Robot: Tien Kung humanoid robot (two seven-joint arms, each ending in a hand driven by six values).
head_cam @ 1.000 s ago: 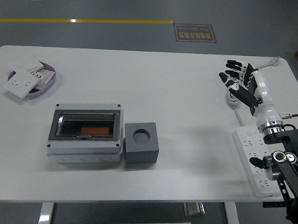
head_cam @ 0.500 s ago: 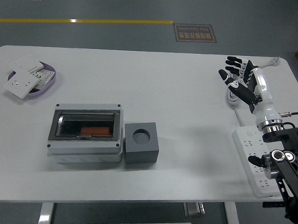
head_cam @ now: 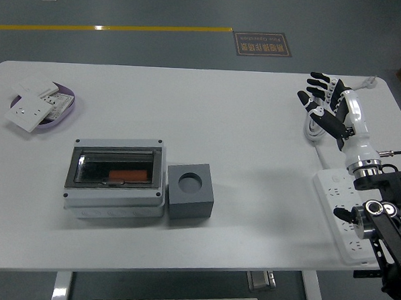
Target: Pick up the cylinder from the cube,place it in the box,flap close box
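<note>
right hand [head_cam: 329, 106]: fingers spread, empty, over far right of table [head_cam: 255, 126] | box [head_cam: 115, 178]: lid down, cylinder [head_cam: 127, 176] seemingly inside | cube [head_cam: 191, 191]: socket empty, beside box

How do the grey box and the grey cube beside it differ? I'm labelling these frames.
The box is light grey, wide and low; the cube is darker and smaller. The box has a clear flap, shut, with an orange cylinder showing inside; the cube has an open round hole on top, empty. Both sit on the white table, side by side.
</note>
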